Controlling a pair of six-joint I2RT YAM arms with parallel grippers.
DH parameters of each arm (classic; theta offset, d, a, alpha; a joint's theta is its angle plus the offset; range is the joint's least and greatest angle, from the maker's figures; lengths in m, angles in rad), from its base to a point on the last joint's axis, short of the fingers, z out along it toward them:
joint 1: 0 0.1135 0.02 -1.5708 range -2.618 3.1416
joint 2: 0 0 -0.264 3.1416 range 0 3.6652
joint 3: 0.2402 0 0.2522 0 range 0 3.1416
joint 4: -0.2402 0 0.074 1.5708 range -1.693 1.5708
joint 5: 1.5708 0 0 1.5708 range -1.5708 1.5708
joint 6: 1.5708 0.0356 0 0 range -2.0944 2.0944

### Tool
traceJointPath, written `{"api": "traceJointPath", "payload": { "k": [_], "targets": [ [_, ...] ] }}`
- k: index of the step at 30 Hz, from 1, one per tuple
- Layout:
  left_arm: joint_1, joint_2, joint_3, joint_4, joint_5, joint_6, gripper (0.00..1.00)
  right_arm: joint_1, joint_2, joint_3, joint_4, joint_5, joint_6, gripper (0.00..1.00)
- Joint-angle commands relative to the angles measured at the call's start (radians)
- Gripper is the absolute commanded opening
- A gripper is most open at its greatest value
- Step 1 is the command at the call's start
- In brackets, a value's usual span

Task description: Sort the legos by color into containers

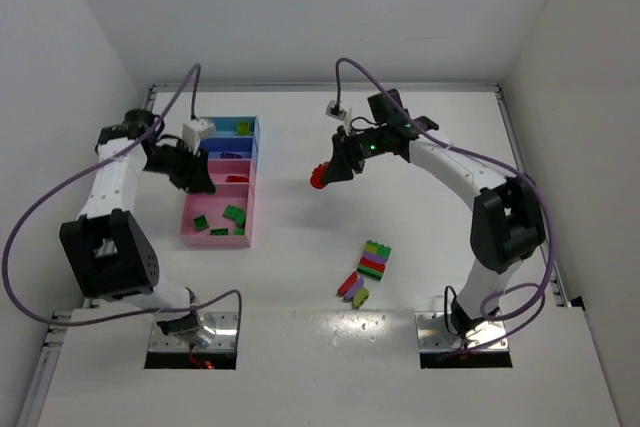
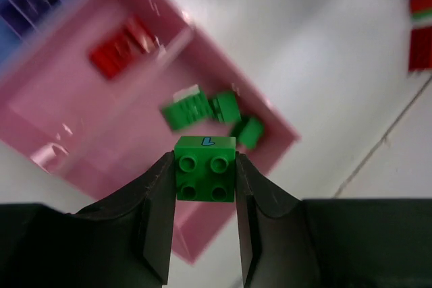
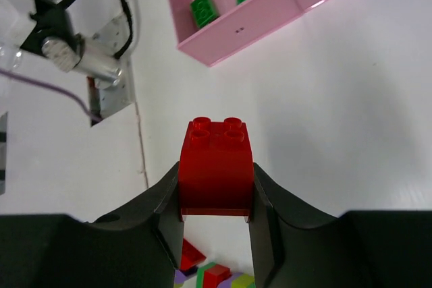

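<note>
My left gripper (image 2: 204, 166) is shut on a small green lego (image 2: 205, 173) with four studs, held above the far edge of the large pink compartment (image 2: 81, 133) of the containers (image 1: 248, 147). Four green legos (image 2: 202, 109) lie in that compartment, and red ones (image 2: 121, 48) lie in the pink compartment beside it. My right gripper (image 3: 216, 173) is shut on a red lego (image 3: 216, 163), held above the bare table to the right of the containers (image 3: 270, 11). From above, the red lego (image 1: 319, 176) shows at the right gripper's tip. A multicoloured stack (image 1: 375, 259) and loose legos (image 1: 352, 289) lie mid-table.
The blue compartments (image 1: 243, 129) sit at the far end of the tray row. The left arm's base plate (image 3: 111, 96) and its cabling (image 3: 74, 55) lie near the table's front edge. White walls enclose the table on the left, right and far sides.
</note>
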State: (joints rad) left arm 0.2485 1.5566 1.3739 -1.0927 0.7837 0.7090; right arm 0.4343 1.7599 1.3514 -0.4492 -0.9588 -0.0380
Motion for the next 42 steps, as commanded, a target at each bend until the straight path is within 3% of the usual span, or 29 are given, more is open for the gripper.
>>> {"api": "traceJointPath", "payload": {
  "k": [1, 4, 11, 14, 15, 18, 24, 30, 35, 42],
  "targets": [
    [0.005, -0.157, -0.172, -0.030, -0.266, 0.135, 0.06, 0.018, 0.019, 0.115, 0.084, 0.138, 0.076, 0.00],
    [-0.005, -0.214, -0.255, 0.004, -0.343, 0.135, 0.08, 0.027, 0.081, 0.213, 0.093, 0.198, 0.133, 0.00],
    [-0.006, -0.228, -0.369, 0.145, -0.354, 0.073, 0.15, 0.106, 0.245, 0.460, 0.103, 0.275, 0.210, 0.00],
    [-0.017, -0.202, -0.394, 0.172, -0.342, 0.061, 0.25, 0.141, 0.326, 0.557, 0.103, 0.316, 0.220, 0.00],
    [-0.017, -0.184, -0.403, 0.183, -0.330, 0.061, 0.38, 0.159, 0.357, 0.584, 0.103, 0.337, 0.221, 0.00],
    [-0.003, -0.152, -0.412, 0.208, -0.290, 0.043, 0.57, 0.170, 0.409, 0.635, 0.130, 0.338, 0.234, 0.00],
    [0.118, -0.145, -0.284, 0.104, -0.003, 0.066, 0.71, 0.201, 0.547, 0.736, 0.179, 0.309, 0.265, 0.00],
    [0.236, -0.184, -0.124, -0.006, 0.248, 0.032, 0.72, 0.254, 0.639, 0.842, 0.248, 0.327, 0.299, 0.00],
    [0.282, -0.184, -0.042, -0.048, 0.291, -0.009, 0.72, 0.290, 0.690, 0.868, 0.317, 0.336, 0.309, 0.00],
    [0.360, -0.173, -0.020, -0.108, 0.301, 0.049, 0.72, 0.333, 0.768, 0.908, 0.326, 0.358, 0.319, 0.03]
  ]
}}
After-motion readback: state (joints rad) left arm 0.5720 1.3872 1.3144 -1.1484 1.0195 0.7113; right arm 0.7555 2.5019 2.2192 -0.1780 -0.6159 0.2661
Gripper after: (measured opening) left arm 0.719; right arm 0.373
